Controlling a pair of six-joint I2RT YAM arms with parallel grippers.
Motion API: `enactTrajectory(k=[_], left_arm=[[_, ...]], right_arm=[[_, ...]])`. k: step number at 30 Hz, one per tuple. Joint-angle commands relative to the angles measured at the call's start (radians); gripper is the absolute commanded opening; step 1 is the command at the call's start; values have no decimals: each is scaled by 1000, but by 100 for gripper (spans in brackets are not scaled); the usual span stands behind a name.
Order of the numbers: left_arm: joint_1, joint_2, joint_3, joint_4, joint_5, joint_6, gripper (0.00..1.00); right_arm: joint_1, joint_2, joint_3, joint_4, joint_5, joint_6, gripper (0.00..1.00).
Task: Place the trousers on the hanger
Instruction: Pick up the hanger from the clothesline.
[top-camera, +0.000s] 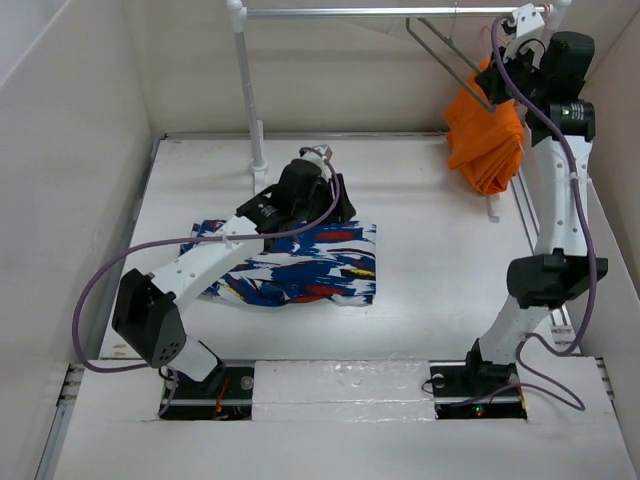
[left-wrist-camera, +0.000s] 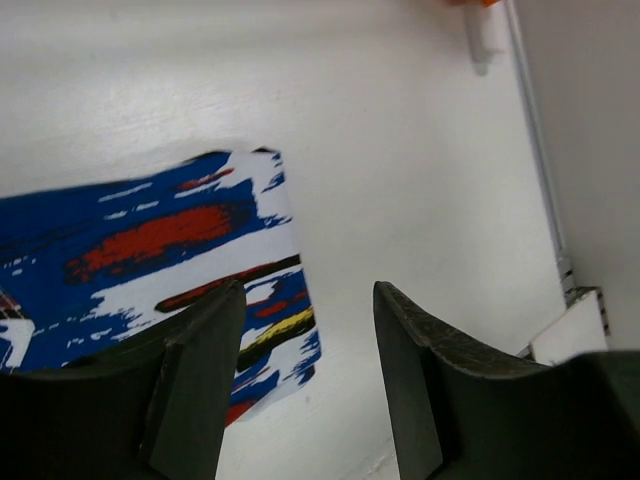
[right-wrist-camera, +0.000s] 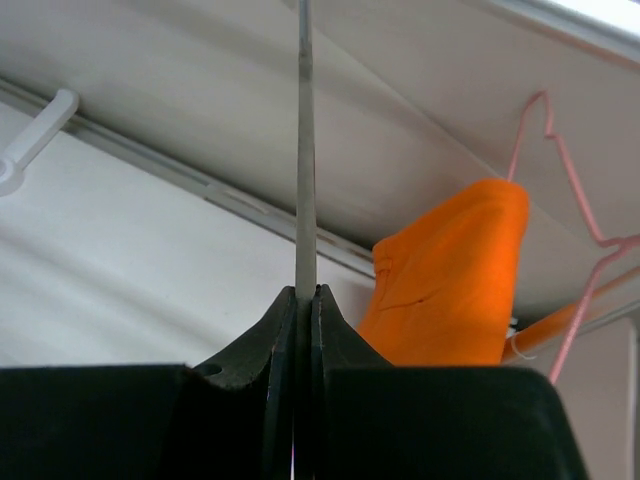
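The trousers (top-camera: 300, 265), deep blue with white, red, black and yellow strokes, lie folded flat on the table; their right edge shows in the left wrist view (left-wrist-camera: 150, 240). My left gripper (left-wrist-camera: 308, 300) is open and empty, hovering over that right edge, with the arm's wrist (top-camera: 310, 190) above the cloth's far side. The dark grey hanger (top-camera: 452, 62) hangs tilted under the rail at the back right. My right gripper (right-wrist-camera: 305, 295) is shut on a thin grey bar of the hanger (right-wrist-camera: 303, 150), up by the rail (top-camera: 522, 22).
A plain orange garment (top-camera: 485, 140) hangs on a thin pink wire hanger (right-wrist-camera: 560, 150) beside the right arm. A white rail (top-camera: 390, 12) on a post (top-camera: 245, 90) spans the back. White walls enclose the table.
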Motion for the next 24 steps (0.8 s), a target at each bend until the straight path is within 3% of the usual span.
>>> enactTrajectory(k=[1, 11, 15, 24], left_arm=[[-7, -27, 128, 1, 35, 8, 51], [-7, 13, 277, 19, 163, -61, 56], [-7, 48, 363, 53, 215, -111, 57], [-7, 187, 434, 265, 328, -298, 58]], right_arm=[[44, -166, -54, 186, 166, -11, 0], [76, -347, -373, 286, 255, 7, 0], [125, -467, -615, 338, 283, 9, 0], [289, -705, -1005, 358, 363, 53, 0]])
